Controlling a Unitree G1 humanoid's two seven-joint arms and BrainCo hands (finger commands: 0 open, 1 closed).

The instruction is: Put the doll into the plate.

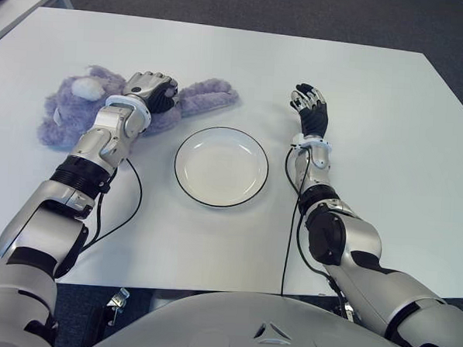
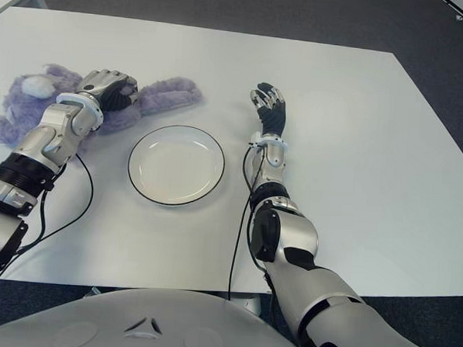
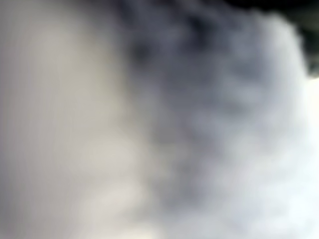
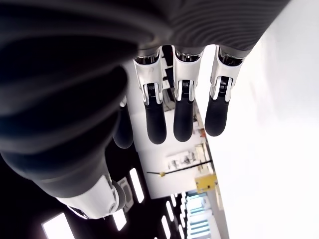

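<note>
Doll (image 1: 72,107), a purple plush, is seen lying on the white counter (image 1: 374,111) toward its far left corner, just beside the plate (image 1: 221,166) and outside it. The plate is set near the middle of the counter and nothing is held in it. The task is judged to be under way: the doll appears grasped but is not yet lifted, and the lift, the carry across to the plate and the release are all left to be done.

The left robot hand (image 1: 152,89) is placed on top of the doll, between its body and its long limb that reaches toward the plate. Its fingers are seen curled down into the fur, but how firm the grip on the plush is cannot be told; only soft fur is shown in the left wrist view.

The right robot hand (image 1: 310,105) is shown on the far right side of the plate, well apart from the doll. Its fingers (image 4: 156,124) are extended and relaxed, and nothing is held by them.
</note>
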